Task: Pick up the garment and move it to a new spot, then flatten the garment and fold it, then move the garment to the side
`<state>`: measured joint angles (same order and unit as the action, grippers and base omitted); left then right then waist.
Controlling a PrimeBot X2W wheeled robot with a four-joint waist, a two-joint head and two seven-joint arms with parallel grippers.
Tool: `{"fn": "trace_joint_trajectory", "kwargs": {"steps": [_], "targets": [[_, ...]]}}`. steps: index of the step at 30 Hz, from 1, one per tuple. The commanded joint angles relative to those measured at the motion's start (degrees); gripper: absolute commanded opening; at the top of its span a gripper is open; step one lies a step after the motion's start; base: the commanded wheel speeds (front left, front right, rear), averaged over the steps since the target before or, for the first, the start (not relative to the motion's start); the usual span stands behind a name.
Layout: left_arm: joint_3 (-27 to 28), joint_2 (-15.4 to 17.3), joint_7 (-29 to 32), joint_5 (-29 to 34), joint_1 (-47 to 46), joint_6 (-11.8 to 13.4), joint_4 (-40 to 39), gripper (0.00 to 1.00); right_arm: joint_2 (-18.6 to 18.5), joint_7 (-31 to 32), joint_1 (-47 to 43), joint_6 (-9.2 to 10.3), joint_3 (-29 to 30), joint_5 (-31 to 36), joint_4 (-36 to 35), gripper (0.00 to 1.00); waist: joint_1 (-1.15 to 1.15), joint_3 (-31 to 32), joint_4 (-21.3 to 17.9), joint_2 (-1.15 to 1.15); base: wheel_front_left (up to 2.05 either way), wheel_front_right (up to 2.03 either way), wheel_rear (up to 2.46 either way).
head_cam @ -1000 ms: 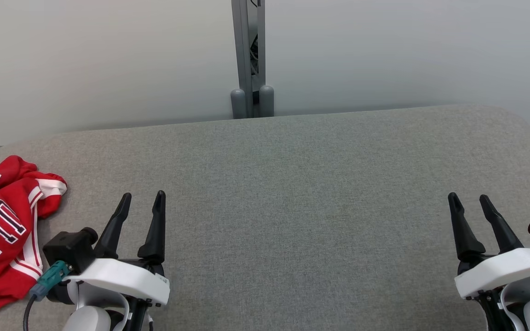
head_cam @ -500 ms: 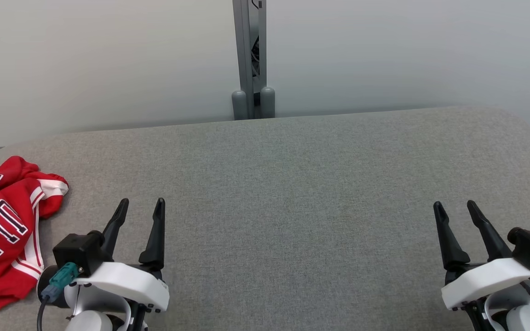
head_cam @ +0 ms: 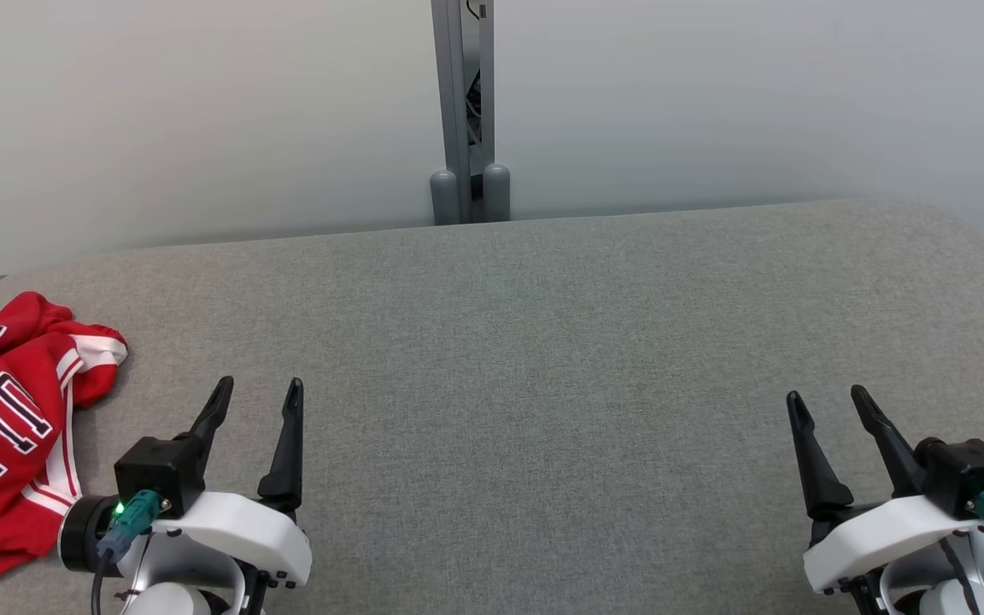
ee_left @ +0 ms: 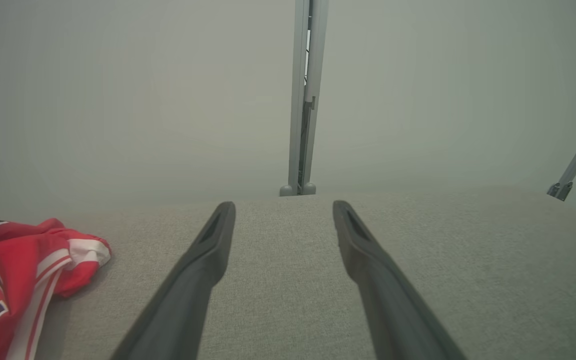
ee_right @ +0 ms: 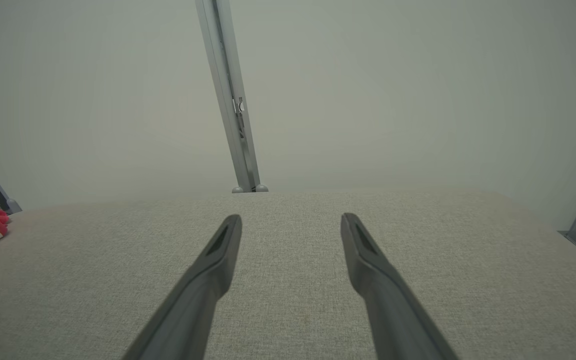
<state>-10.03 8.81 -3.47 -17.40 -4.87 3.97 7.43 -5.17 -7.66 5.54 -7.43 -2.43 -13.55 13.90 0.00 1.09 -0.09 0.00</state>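
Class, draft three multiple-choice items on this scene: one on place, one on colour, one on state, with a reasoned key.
1. Where on the grey table does the jersey lie? A) left edge B) centre C) right edge
2. The jersey's main colour? A) blue B) red C) green
3. The left tool is: A) shut on the jersey B) shut, empty C) open, empty
Key: 1 A, it lies crumpled at the left edge; 2 B, red cloth, white trim; 3 C, jaws spread, nothing between.
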Motion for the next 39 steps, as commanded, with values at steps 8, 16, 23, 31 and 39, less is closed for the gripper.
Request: {"fn": "trace_joint_trajectory", "kwargs": {"steps": [8,16,23,31,39], "targets": [[0.7,0.6,1.2,3.5,0.6,0.9,-0.8,1.00,0.4,-1.8,-0.5,-0.10,-0.7,3.6,-0.2,1.00,0.00,0.3,0.1,0.00,0.00,0.00,0.00],[0.8,0.4,1.9,5.6,0.6,1.2,-1.2,1.00,1.3,-3.1,-1.5,-0.10,0.4,5.7,0.3,1.00,0.00,0.2,0.2,0.00,0.00,0.00,0.00],[0.9,0.3,2.4,7.4,0.5,1.6,-1.4,1.00,1.9,-4.2,-2.4,-0.09,0.7,7.7,0.1,1.00,0.00,0.0,0.1,0.00,0.00,0.00,0.00],[0.9,0.2,2.0,6.2,0.2,1.7,-0.9,1.00,2.1,-4.2,-2.3,-0.09,0.9,6.5,-0.1,1.00,0.00,-0.2,-0.1,0.00,0.00,0.00,0.00],[0.7,0.3,1.8,5.6,-0.2,1.8,-0.3,1.00,2.1,-4.1,-2.0,-0.09,1.0,5.5,0.1,1.00,0.00,-0.3,-0.1,0.00,0.00,0.00,0.00]]}}
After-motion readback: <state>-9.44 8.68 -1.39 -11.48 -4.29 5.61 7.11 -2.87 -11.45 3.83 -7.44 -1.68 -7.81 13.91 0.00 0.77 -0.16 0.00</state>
